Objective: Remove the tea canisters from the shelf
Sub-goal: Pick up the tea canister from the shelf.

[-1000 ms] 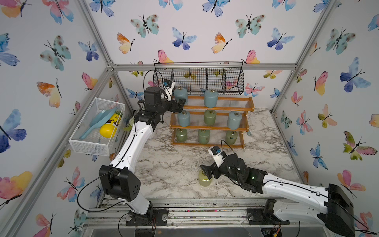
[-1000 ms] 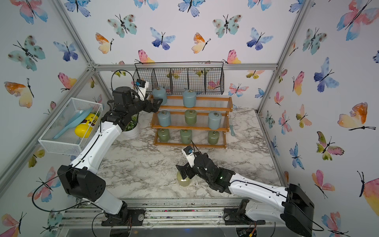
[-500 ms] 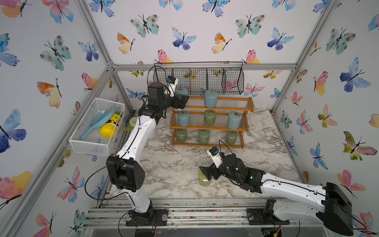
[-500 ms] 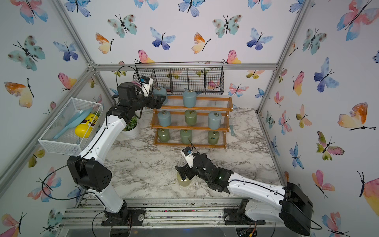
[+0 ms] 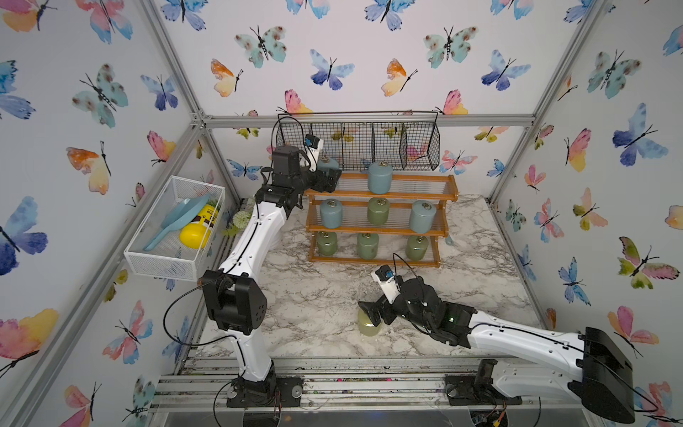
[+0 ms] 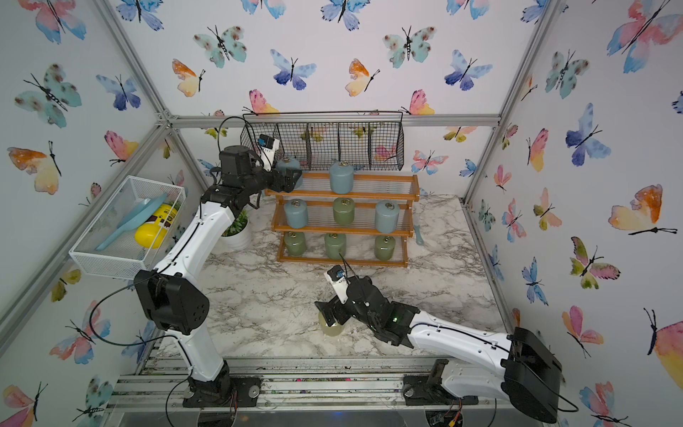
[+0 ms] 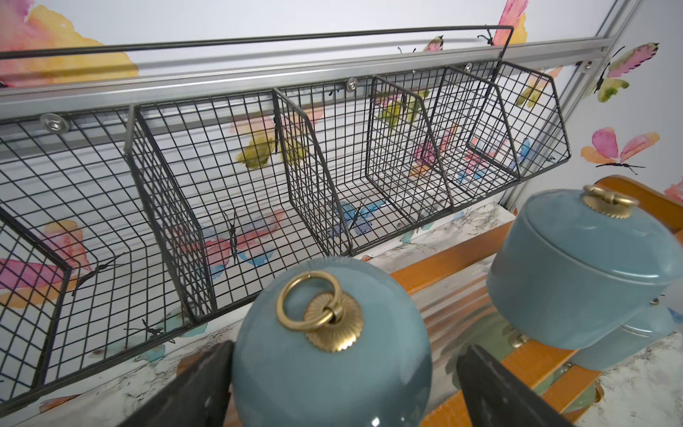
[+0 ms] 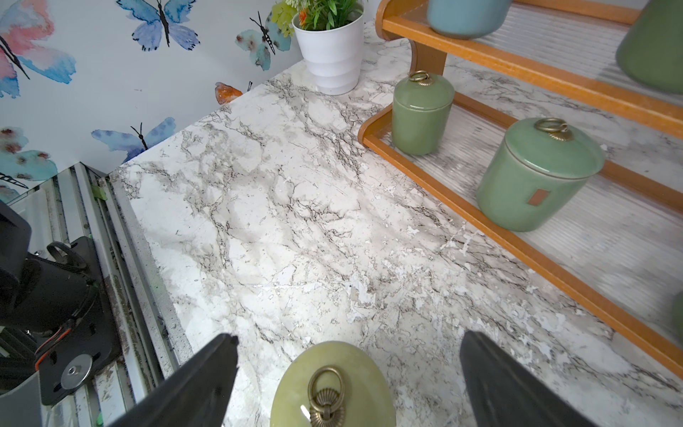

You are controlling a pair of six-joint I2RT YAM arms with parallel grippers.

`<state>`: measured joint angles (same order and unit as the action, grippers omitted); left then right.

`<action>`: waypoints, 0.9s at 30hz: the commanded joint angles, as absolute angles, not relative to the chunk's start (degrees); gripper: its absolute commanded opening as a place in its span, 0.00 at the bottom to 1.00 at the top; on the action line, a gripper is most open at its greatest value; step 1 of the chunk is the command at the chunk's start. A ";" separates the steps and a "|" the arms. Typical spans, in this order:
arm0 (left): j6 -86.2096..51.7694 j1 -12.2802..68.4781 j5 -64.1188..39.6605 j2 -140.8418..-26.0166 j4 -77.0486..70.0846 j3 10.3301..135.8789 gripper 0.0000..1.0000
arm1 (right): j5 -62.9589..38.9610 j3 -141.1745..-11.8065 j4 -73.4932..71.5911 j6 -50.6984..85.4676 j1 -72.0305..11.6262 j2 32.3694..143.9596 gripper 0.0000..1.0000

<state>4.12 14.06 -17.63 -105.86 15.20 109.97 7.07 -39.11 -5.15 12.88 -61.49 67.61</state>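
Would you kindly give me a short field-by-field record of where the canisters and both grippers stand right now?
left gripper: open, jaws either side of the end blue canister on the shelf top tier
right gripper: open, jaws above the yellow-green canister, upright on the table
top tier, also: second blue canister
middle tier canisters: blue, green, blue
bottom tier canisters: three green
count on shelf: eight

Picture edges cut off the blue canister (image 7: pixel 332 351) and the yellow-green canister (image 8: pixel 332 388).
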 commanded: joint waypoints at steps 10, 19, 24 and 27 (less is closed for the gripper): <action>5.05 13.80 -16.89 -109.03 11.98 111.67 0.99 | 5.65 -40.21 -5.27 13.43 -61.79 70.38 1.00; 4.52 13.62 -18.34 -111.27 11.26 113.04 0.98 | 5.19 -40.87 -5.25 13.45 -61.79 71.80 1.00; 4.57 13.46 -18.28 -110.94 10.38 111.99 0.88 | 5.31 -40.96 -5.12 13.45 -61.79 72.07 1.00; 4.49 13.28 -18.19 -110.17 9.49 111.17 0.80 | 5.19 -40.96 -5.03 13.36 -61.79 72.20 1.00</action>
